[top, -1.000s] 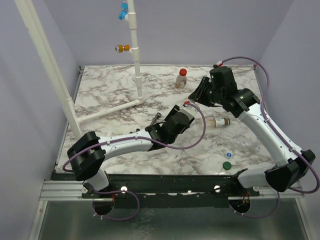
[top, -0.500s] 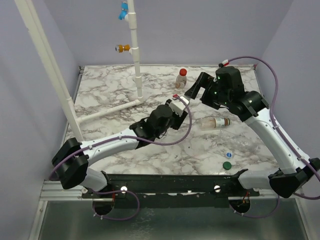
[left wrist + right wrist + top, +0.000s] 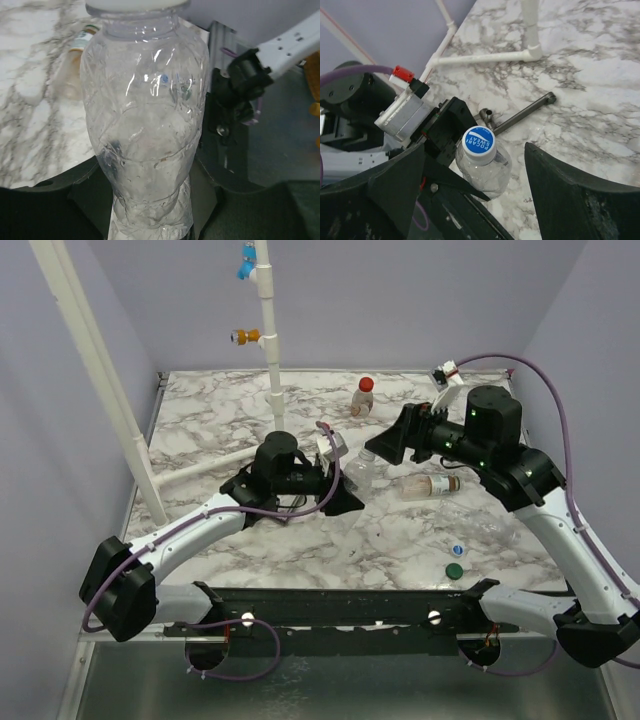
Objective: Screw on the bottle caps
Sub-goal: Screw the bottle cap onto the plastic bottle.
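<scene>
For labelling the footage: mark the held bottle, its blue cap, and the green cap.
held bottle (image 3: 145,125): left wrist view, middle of its body.
blue cap (image 3: 478,139): right wrist view, centre of its top.
green cap (image 3: 454,571): top view, its centre.

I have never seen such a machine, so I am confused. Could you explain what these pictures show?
A robot's left arm and right arm are bolted to a marble table. One picture looks down from above; the other two come from a camera on each wrist. The left jaws hold a clear bottle with a blue-and-white cap on its mouth. The right jaws stand open on either side of that cap, not touching it. On the table lie a labelled bottle, a green cap and a loose blue cap; a red-capped bottle stands at the back.
</scene>
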Motion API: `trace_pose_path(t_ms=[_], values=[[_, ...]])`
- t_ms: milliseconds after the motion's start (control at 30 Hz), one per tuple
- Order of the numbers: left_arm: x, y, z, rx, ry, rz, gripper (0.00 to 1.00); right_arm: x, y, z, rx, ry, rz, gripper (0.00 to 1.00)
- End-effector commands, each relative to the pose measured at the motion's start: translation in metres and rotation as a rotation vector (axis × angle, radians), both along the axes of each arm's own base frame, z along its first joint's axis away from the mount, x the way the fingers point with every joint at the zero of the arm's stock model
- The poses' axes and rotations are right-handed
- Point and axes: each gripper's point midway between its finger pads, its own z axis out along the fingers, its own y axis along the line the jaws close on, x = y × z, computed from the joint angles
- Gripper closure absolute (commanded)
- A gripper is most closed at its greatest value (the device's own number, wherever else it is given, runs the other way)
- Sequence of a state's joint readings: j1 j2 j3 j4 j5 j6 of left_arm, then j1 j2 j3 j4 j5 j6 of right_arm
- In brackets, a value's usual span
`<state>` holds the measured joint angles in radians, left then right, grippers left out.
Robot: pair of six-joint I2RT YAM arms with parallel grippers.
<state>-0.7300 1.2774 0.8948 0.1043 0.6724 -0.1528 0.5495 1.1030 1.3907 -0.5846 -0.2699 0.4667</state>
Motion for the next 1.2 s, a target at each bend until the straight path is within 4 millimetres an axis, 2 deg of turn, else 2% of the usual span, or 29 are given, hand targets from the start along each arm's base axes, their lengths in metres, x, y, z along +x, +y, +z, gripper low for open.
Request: trace_pose_path(t_ms=[0,133,300,567,800,833,900,1000,1100,1167], values=[[-0.053,0.006,0.022,-0.101,0.046,-0.264,1.00,-0.026,0.025,0.000,-0.003,-0.089,0.275,0.20],[-0.059,0.008,0.026,-0.129,0.029,-0.289,1.00,-0.037,0.035,0.000,0.027,-0.087,0.373,0.29],[-0.059,0.009,0.029,-0.148,0.011,-0.286,1.00,-0.042,0.040,-0.006,0.043,-0.055,0.415,0.43],[-0.055,0.008,0.028,-0.150,0.011,-0.266,1.00,-0.050,0.041,-0.007,0.064,-0.035,0.443,0.48],[-0.048,0.007,0.024,-0.142,0.022,-0.222,1.00,-0.046,0.039,-0.008,0.060,-0.021,0.413,0.74],[-0.043,0.006,0.023,-0.138,0.023,-0.193,1.00,-0.043,0.039,-0.010,0.053,-0.012,0.396,0.78],[-0.021,0.005,0.020,-0.120,0.015,-0.070,1.00,-0.037,0.036,-0.015,0.031,0.015,0.355,0.84],[0.032,0.011,0.010,-0.067,0.006,0.225,1.00,-0.023,0.030,-0.031,-0.016,0.085,0.264,0.88],[0.067,0.018,0.014,-0.034,-0.031,0.427,1.00,-0.007,0.022,-0.052,-0.080,0.174,0.150,0.91],[0.083,0.021,0.017,-0.009,-0.083,0.544,1.00,0.005,0.015,-0.066,-0.119,0.235,0.059,0.94]])
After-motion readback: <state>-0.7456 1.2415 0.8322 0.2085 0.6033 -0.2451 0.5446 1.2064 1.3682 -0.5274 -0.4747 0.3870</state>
